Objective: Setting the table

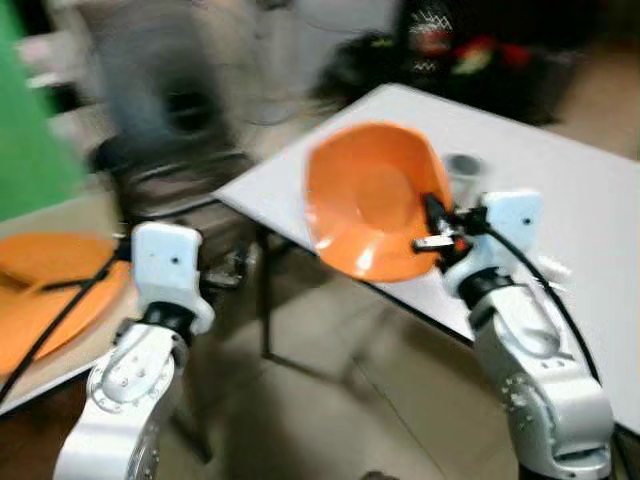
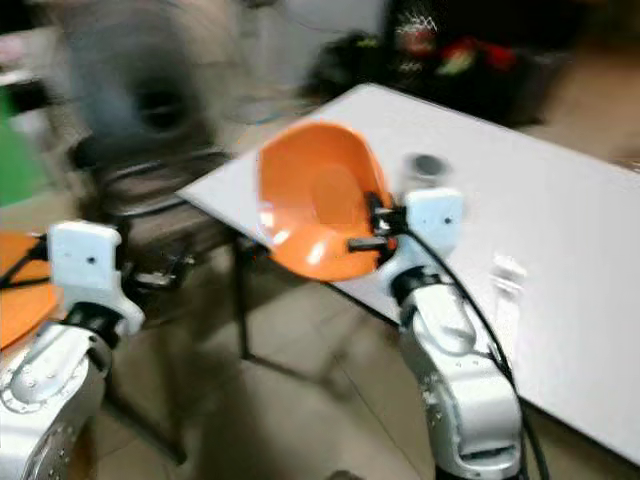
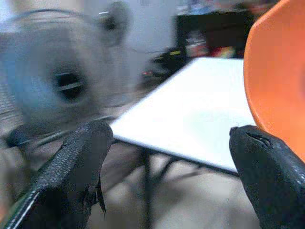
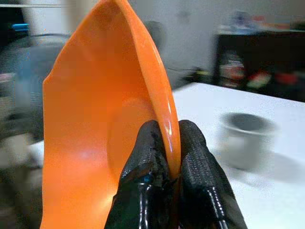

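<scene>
White table [image 1: 590,210] runs across the right of a blurred room, its near corner jutting over a pale tiled floor [image 1: 330,400]; dark shelving [image 1: 480,50] with red and green items sits behind it. Right gripper [image 4: 167,148] is raised in front of the table edge, both black fingers pressed tight together on the rim of an orange bowl [image 1: 370,200], one finger inside the rim and one outside. Bowl is tipped up on edge, its hollow facing the robot's head, hanging over the table's near corner and not touching the tabletop. Small grey cup [image 4: 245,138] stands upright on the table just beyond the bowl. Something pale and flat [image 2: 508,275] lies on the tabletop further right, possibly a clear wrapper; too smeared to tell. Left gripper [image 3: 167,162] is held low on the left with its fingers spread wide apart and nothing between them; through the gap show the table corner and a round grey fan [image 3: 57,81]. Dark chair [image 1: 180,170] stands near the fan. Far left, an orange plate [image 1: 50,290] rests on a light surface [image 1: 50,370], just beside the left arm.
</scene>
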Controlling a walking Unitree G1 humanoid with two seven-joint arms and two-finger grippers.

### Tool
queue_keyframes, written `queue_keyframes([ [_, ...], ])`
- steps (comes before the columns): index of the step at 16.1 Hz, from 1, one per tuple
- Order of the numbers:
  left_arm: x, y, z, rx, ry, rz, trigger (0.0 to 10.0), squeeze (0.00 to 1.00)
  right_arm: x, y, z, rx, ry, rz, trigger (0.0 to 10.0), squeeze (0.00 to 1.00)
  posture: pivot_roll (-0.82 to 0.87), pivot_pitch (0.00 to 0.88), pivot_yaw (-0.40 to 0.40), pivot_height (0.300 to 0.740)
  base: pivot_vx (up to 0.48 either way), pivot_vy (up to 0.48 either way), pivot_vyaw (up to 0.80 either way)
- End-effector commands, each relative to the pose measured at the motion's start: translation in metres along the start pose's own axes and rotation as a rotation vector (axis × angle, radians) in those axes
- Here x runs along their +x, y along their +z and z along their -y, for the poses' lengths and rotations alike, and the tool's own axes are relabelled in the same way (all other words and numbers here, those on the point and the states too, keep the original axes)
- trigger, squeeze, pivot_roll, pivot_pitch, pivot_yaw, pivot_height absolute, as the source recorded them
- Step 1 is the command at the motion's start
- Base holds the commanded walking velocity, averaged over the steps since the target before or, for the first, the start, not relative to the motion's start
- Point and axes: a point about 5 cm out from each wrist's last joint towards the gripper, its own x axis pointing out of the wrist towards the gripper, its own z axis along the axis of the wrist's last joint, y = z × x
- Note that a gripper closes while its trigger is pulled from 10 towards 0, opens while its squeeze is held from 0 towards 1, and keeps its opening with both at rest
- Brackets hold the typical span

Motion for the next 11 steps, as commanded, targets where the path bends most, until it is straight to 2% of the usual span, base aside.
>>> queue_keyframes([
  [1, -0.001, 0.003, -0.001, -0.005, -0.015, 0.009, 10.0, 0.00, 0.003, 0.009, -0.001, 0.037, 0.003, 0.035, 10.0, 0.00, 0.00, 0.000, -0.047, 0.740, 0.000, 0.000, -0.80],
  [3, -0.001, 0.004, -0.001, -0.003, -0.025, 0.014, 10.0, 0.00, 0.004, 0.009, 0.001, 0.019, -0.011, 0.034, 10.0, 0.00, 0.00, 0.000, -0.045, 0.740, 0.000, 0.000, -0.80],
  [6, 0.000, 0.006, -0.001, -0.009, -0.033, 0.023, 10.0, 0.00, 0.008, 0.005, -0.003, 0.028, 0.047, -0.013, 10.0, 0.00, 0.00, 0.000, -0.038, 0.740, 0.000, 0.000, -0.80],
  [8, 0.001, 0.007, -0.003, -0.010, -0.037, 0.026, 10.0, 0.00, 0.010, 0.004, -0.004, 0.033, 0.069, -0.032, 10.0, 0.00, 0.00, 0.000, -0.039, 0.740, 0.000, 0.000, 0.00],
  [11, 0.001, 0.006, -0.004, -0.010, -0.043, 0.025, 10.0, 0.00, 0.013, 0.002, -0.006, 0.038, 0.107, -0.051, 10.0, 0.00, 0.00, 0.000, -0.040, 0.740, 0.271, 0.000, 0.00],
])
